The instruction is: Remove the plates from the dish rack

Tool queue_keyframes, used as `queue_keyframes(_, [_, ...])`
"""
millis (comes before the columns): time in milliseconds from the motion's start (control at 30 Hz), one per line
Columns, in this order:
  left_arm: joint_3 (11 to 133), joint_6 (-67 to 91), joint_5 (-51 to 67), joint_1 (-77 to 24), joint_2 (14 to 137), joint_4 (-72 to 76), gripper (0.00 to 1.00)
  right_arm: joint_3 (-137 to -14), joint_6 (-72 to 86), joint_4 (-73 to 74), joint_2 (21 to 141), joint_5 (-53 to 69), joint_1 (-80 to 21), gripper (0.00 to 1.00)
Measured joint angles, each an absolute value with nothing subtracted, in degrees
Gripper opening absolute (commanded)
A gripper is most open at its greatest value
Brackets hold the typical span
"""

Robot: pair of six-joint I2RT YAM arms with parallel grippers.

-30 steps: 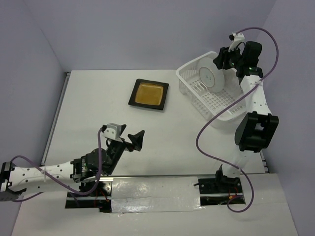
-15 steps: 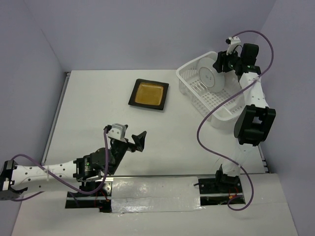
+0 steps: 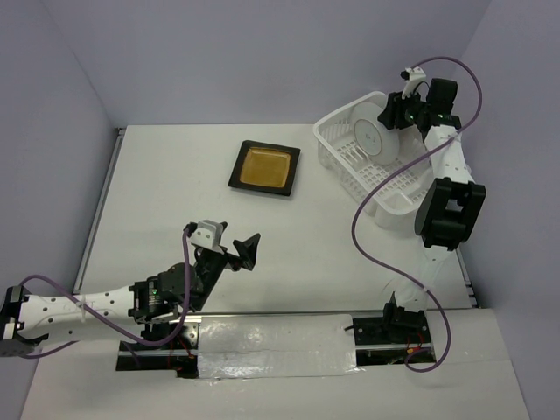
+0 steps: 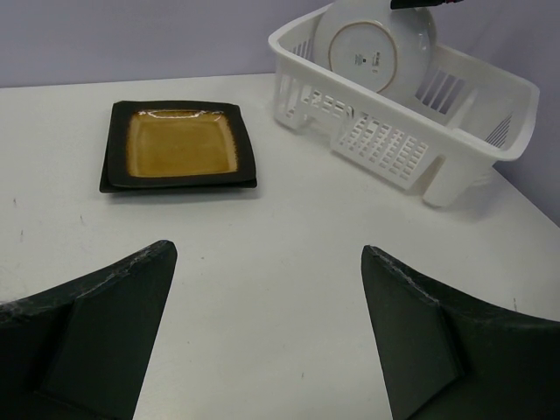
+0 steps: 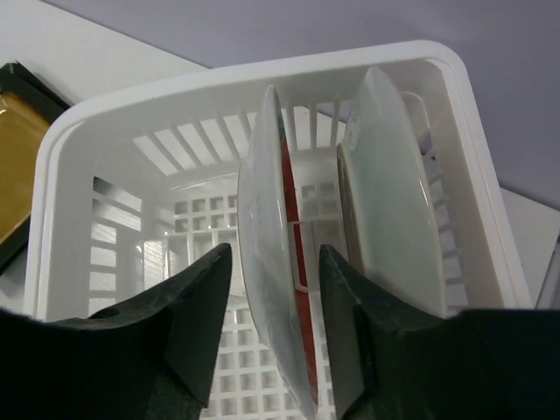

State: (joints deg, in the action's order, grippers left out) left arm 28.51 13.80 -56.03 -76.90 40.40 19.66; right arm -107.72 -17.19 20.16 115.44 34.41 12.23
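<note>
The white dish rack stands at the back right. Two round plates stand on edge in it, white undersides toward the left. My right gripper is open at their top. In the right wrist view it straddles the left round plate, with one finger between it and the right round plate. Neither finger touches. The amber square plate lies on the table on another black-rimmed plate whose centre is hidden. My left gripper is open and empty, high over the table.
In the left wrist view the rack sits ahead to the right and the amber plate ahead to the left. The purple side wall stands close behind the rack. A purple cable hangs along my right arm.
My right gripper has moved slightly left and down over the rim of the round plate, and its elbow has drawn in toward the rack. My left arm has stayed nearly still.
</note>
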Motion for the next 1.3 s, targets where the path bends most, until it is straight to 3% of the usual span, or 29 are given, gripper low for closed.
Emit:
queue_keyframes(33, [28.5, 13.8, -56.0, -76.9, 40.4, 19.7, 1.00, -108.1, -17.0, 20.2, 115.8, 35.0, 12.3, 0.43])
queue_keyframes(133, [28.5, 13.8, -56.0, -76.9, 40.4, 19.7, 1.00, -108.9, -16.5, 19.7, 117.0, 37.3, 12.3, 0.37])
queue_keyframes(367, [28.5, 13.8, -56.1, -76.9, 40.4, 19.7, 1.00, -108.2, -15.9, 18.5, 118.6, 40.0, 12.4, 0.36])
queue_keyframes(500, [28.5, 13.7, -56.1, -76.9, 40.4, 19.7, 1.00, -108.2, -16.2, 18.3, 118.7, 40.9, 12.6, 0.18])
queue_keyframes(700, [28.5, 13.7, -56.1, -76.9, 41.7, 19.7, 0.99, -107.3, -15.2, 17.9, 118.7, 44.0, 12.7, 0.01])
queue_keyframes(1300, [28.6, 13.5, -56.7, -76.9, 43.6, 19.7, 0.99, -106.4, -14.5, 17.1, 117.7, 43.0, 12.8, 0.00])
